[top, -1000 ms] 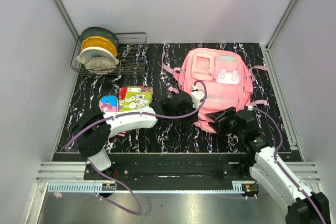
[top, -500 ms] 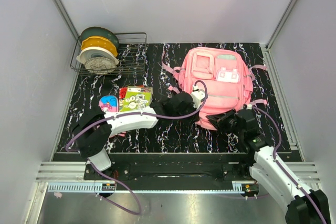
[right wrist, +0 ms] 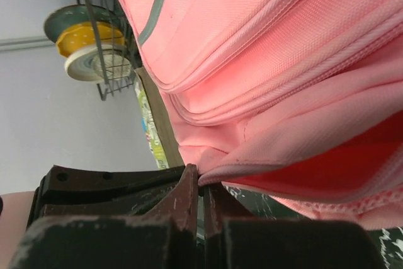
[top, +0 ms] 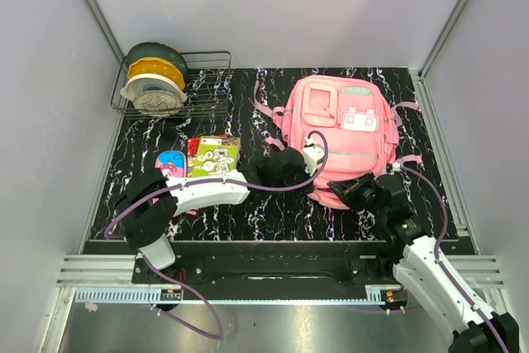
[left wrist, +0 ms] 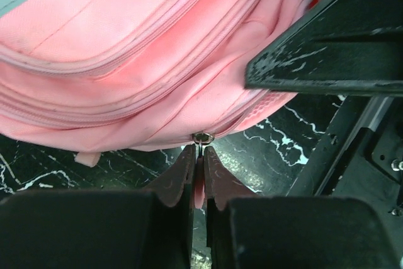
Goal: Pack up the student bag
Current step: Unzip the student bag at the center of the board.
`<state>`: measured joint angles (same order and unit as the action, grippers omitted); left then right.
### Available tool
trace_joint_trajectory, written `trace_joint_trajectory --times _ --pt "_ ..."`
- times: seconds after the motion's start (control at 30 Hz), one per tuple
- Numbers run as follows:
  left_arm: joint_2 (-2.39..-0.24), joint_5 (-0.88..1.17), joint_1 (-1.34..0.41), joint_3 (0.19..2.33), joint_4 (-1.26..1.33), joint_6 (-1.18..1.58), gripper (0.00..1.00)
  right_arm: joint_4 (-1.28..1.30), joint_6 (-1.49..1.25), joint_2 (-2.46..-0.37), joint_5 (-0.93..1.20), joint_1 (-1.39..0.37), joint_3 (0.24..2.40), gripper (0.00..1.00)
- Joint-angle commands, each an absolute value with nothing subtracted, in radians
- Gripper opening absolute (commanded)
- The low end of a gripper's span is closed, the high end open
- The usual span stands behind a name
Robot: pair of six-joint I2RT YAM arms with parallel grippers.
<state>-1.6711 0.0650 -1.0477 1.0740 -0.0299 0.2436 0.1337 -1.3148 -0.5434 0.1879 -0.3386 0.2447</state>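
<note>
The student bag (top: 340, 131) lies front-up on the table (top: 244, 95), with the wire rack (top: 207, 80) well to its left. At the bag's near edge, the left gripper (left wrist: 199, 155) is pressed together on a pink zip pull (left wrist: 199, 182). The right gripper (right wrist: 201, 184) pinches a fold of the bag's fabric at the same edge.

The right gripper (top: 347, 191), pinching the near edge of the bag (top: 347, 121), now sits about where it did a second ago, and its forearm lies much as before in the top view. The bag's bottom edge is about where it was too. The left gripper (left wrist: 199, 177), clamped on the zip pull (left wrist: 201, 138), sits about where it did before.
</note>
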Motion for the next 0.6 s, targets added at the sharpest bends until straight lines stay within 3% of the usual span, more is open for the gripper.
trace_joint_trajectory --times 0.0,0.23,0.57 --pt "-1.606 -0.024 -1.02 1.052 -0.044 0.192 0.0 0.244 -1.192 -0.538 0.065 -0.337 0.351 0.0" --pt "-1.54 -0.071 -0.887 1.0 -0.081 0.155 0.0 0.402 -1.095 -0.469 -0.051 -0.336 0.405 0.0" --pt "-1.6 -0.11 -0.761 1.112 -0.121 0.144 0.0 0.529 -1.012 -0.417 -0.11 -0.337 0.52 0.0"
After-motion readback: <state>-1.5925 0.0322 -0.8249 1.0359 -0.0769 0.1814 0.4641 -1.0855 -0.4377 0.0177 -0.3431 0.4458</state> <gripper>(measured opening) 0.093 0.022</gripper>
